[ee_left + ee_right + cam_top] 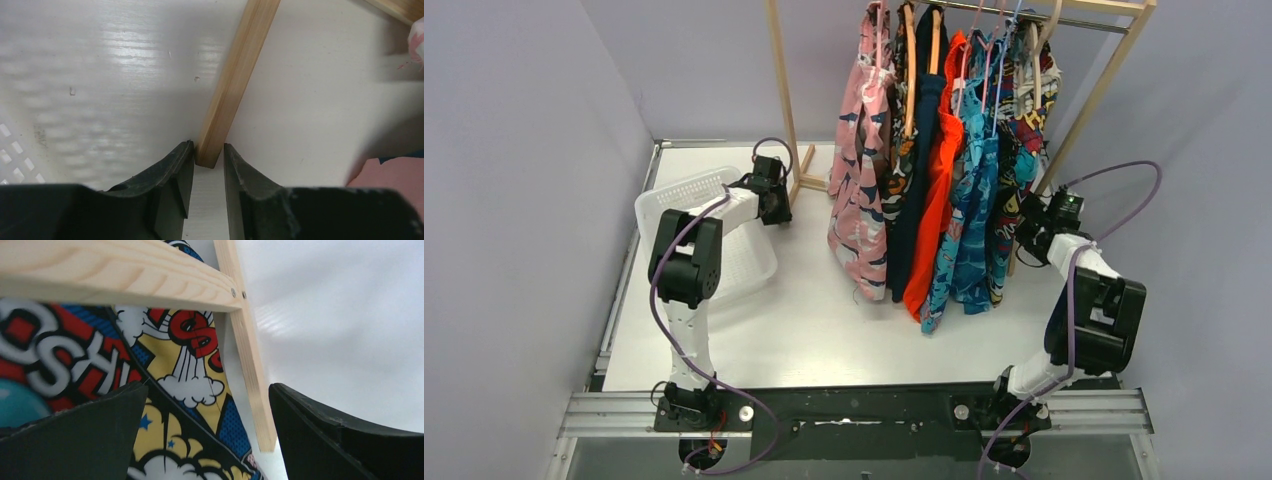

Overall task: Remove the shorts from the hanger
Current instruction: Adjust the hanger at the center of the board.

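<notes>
At the table's (824, 330) far side, shorts (921, 190) hang from hangers on a wooden rack (782, 90). The right gripper (207, 410), fingers spread wide, faces the comic-print pair (195, 365) beside a rack leg (252, 370). The left gripper (208, 150), fingers narrowly parted, frames the rack's foot (235, 80) near a white basket (674, 195).

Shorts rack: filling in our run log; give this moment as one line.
left jaws: flanking rack foot, grip unclear | right jaws: open at comic-print shorts | shorts: all hanging
</notes>
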